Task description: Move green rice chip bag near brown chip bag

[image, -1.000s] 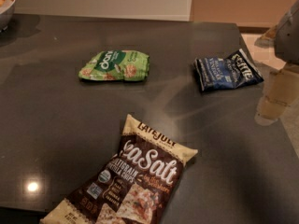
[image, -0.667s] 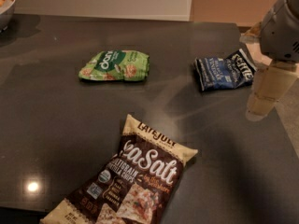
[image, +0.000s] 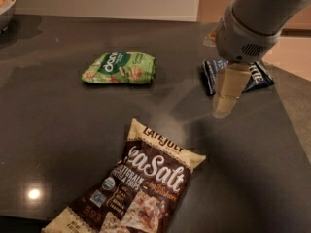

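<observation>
The green rice chip bag (image: 120, 68) lies flat on the dark table (image: 58, 130), left of centre toward the back. The brown chip bag (image: 138, 183) with "Sea Salt" lettering lies at the front centre, its lower end cut off by the frame. My gripper (image: 224, 98) hangs from the grey arm (image: 252, 23) that comes in from the upper right. It is above the table, to the right of the green bag and apart from it, and it holds nothing that shows.
A small dark-blue bag (image: 257, 76) lies at the back right, partly hidden behind my gripper. A bowl (image: 6, 6) with orange items sits at the far left back corner. The table's right edge (image: 296, 125) runs diagonally near the blue bag.
My arm has swung left and further into view, from the right edge to in front of the blue bag. The bags have not moved.
</observation>
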You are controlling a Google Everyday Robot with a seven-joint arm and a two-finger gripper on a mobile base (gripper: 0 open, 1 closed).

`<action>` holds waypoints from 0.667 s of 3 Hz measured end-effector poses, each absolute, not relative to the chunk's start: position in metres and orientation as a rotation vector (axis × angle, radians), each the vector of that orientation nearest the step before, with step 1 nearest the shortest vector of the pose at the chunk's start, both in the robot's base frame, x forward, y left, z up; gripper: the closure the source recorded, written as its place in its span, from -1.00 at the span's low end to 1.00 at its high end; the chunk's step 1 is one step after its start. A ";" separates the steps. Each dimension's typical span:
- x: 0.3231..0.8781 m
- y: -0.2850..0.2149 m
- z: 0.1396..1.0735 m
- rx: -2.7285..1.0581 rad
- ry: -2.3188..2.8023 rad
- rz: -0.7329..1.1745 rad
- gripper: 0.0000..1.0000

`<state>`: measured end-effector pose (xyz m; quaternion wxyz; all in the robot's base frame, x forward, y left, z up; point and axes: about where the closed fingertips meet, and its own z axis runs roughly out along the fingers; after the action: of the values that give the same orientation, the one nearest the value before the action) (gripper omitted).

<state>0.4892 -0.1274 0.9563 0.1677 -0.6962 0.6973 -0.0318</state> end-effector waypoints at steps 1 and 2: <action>0.510 -0.095 0.940 -2.009 1.963 -0.061 -1.00; 0.535 -0.069 0.931 -2.000 1.984 -0.022 -1.00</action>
<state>0.5354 -0.0687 0.9312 0.1616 -0.7005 0.6951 -0.0075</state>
